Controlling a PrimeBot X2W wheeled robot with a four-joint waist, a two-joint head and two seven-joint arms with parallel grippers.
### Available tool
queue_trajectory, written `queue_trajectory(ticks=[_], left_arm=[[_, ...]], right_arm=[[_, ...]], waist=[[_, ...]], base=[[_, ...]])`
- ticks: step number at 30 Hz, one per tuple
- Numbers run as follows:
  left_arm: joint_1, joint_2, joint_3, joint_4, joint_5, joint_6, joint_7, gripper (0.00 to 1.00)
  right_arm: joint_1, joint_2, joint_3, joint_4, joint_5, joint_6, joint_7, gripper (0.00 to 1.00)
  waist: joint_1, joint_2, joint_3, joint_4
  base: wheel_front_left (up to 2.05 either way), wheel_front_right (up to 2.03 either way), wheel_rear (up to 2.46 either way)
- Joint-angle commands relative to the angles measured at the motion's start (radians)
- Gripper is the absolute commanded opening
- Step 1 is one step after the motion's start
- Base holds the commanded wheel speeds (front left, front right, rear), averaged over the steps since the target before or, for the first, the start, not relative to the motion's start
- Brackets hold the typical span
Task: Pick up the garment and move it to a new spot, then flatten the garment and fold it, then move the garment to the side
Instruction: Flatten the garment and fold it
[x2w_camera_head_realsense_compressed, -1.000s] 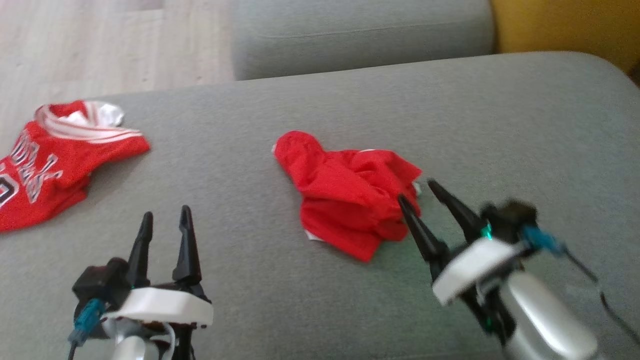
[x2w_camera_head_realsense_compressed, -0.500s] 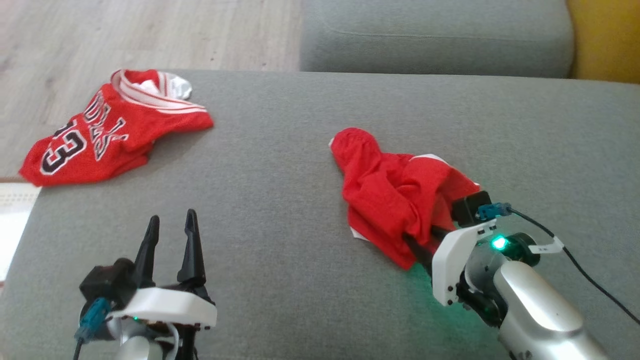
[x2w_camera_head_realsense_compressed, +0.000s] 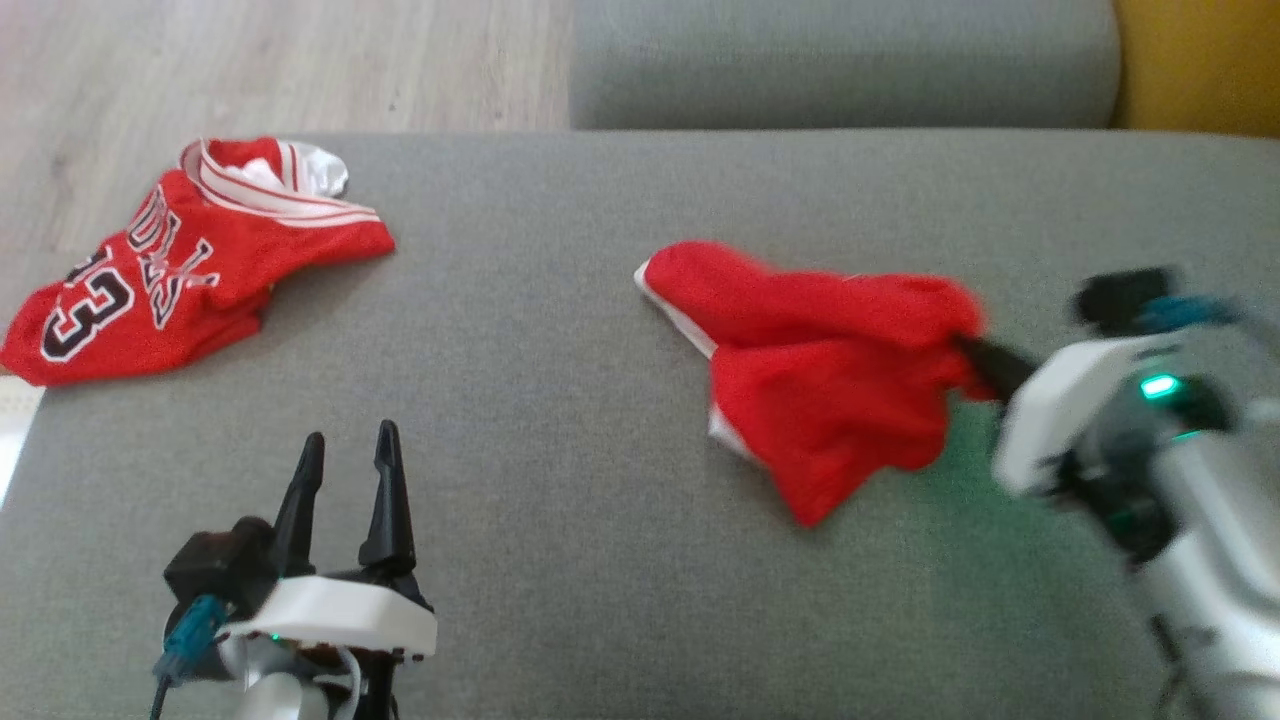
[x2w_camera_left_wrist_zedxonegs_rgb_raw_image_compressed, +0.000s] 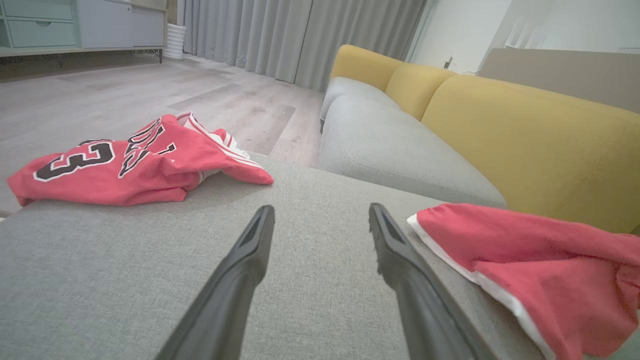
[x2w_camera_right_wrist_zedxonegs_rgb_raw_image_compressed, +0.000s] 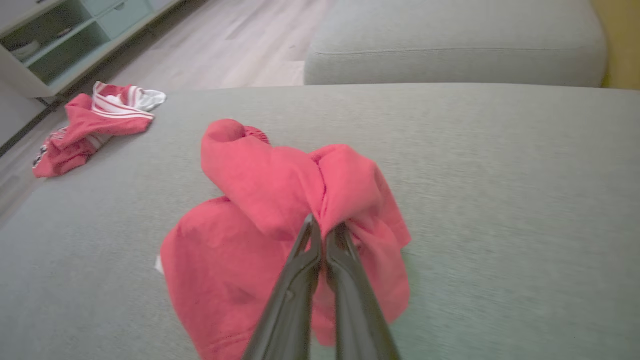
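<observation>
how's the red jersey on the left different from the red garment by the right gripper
The jersey carries black lettering and a number; the plain garment shows only white trim. The jersey lies untouched; the plain garment is pinched by the shut right gripper. Both are red and crumpled.

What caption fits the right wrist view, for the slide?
Right claw pinching a bunched fold of the plain red garment on the grey cushion.
</observation>
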Motion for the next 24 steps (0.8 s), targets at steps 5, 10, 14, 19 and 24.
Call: queue_trajectory(ticks=[5,10,14,19,24], left_arm=[[-0.080,-0.002,0.012,-0.034,0.001,0.002,-0.008,1.00],[-0.135,-0.002,-0.015,-0.017,0.001,-0.001,-0.008,1.00],[-0.158,-0.002,-0.027,-0.003,-0.002,0.003,-0.008,1.00],[-0.165,-0.002,-0.027,0.016,-0.005,0.007,-0.008,1.00],[-0.153,-0.002,-0.010,0.028,-0.002,0.003,-0.008,1.00]], right_arm=[[-0.056,-0.111,-0.113,-0.058,0.027,-0.001,0.088,0.00],[-0.130,-0.216,-0.197,0.090,0.036,-0.001,0.140,0.00],[-0.202,-0.249,-0.218,0.214,-0.008,-0.001,0.048,1.00],[-0.274,-0.221,-0.210,0.353,-0.058,-0.001,-0.126,1.00],[-0.281,-0.148,-0.173,0.353,-0.078,-0.001,-0.293,1.00]], waist=[[0.0000,0.0000,0.067,-0.001],[0.0000,0.0000,0.138,0.036],[0.0000,0.0000,0.161,0.051],[0.0000,0.0000,0.140,0.035],[0.0000,0.0000,0.082,-0.018]], base=[[0.00,0.00,0.00],[0.00,0.00,0.00],[0.00,0.00,0.00],[0.00,0.00,0.00],[0.00,0.00,0.00]])
